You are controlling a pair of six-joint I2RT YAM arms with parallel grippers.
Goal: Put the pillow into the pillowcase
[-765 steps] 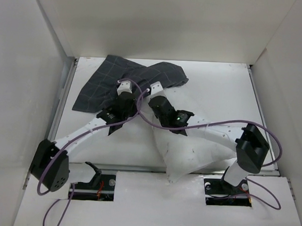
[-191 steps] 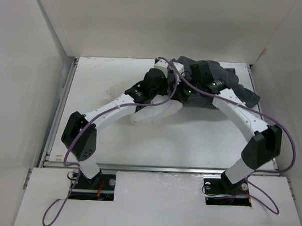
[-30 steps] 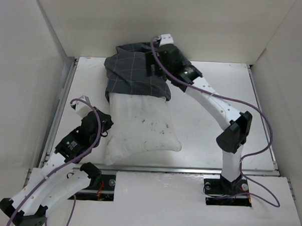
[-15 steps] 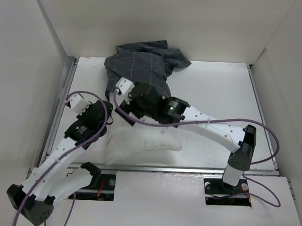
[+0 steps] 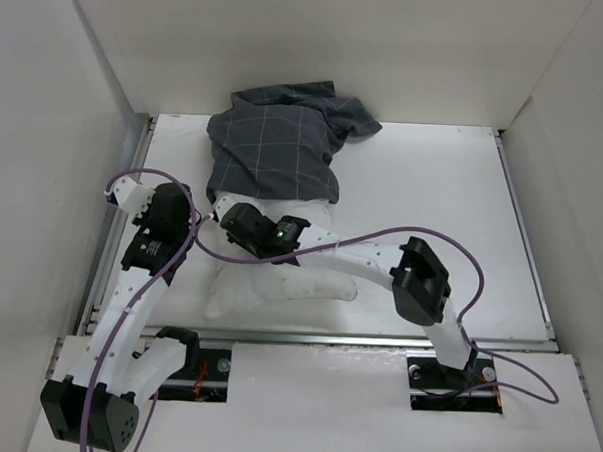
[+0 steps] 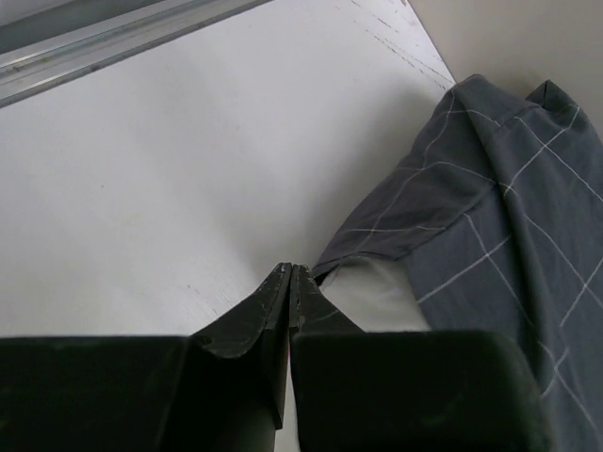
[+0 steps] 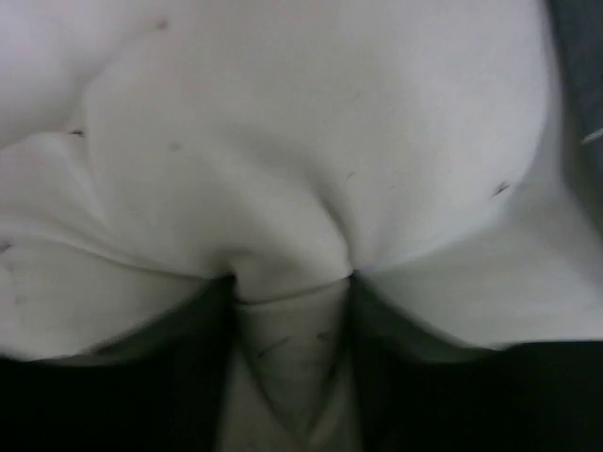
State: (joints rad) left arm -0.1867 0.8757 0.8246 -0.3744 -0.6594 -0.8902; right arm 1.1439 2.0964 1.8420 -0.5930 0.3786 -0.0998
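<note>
Right gripper [image 7: 290, 287] is pinching a fold of the pillow [image 5: 284, 285]. Its wrist view shows white cloth bunched between the two dark fingers, and the top view puts it just on the near side of the pillowcase's mouth. A grip that close to the mouth looks meant for feeding the stuffing in bit by bit, since the soft body would only buckle if pushed from its far end.

The left gripper [image 6: 287, 273] has its fingers pressed together with nothing visibly between them. The tips sit just beside the corner of the hem [image 6: 330, 264], where a sliver of white shows under the grey cloth. I would guess it is placed there to catch that edge and hold the opening wide.

The pillowcase [image 5: 275, 150] lies toward the far-left corner of the table [image 5: 433, 192], bunched against the far edge. It covers only the far part of the pillow — the rest sticks out toward the near edge, left of centre. The job seems about half done.
</note>
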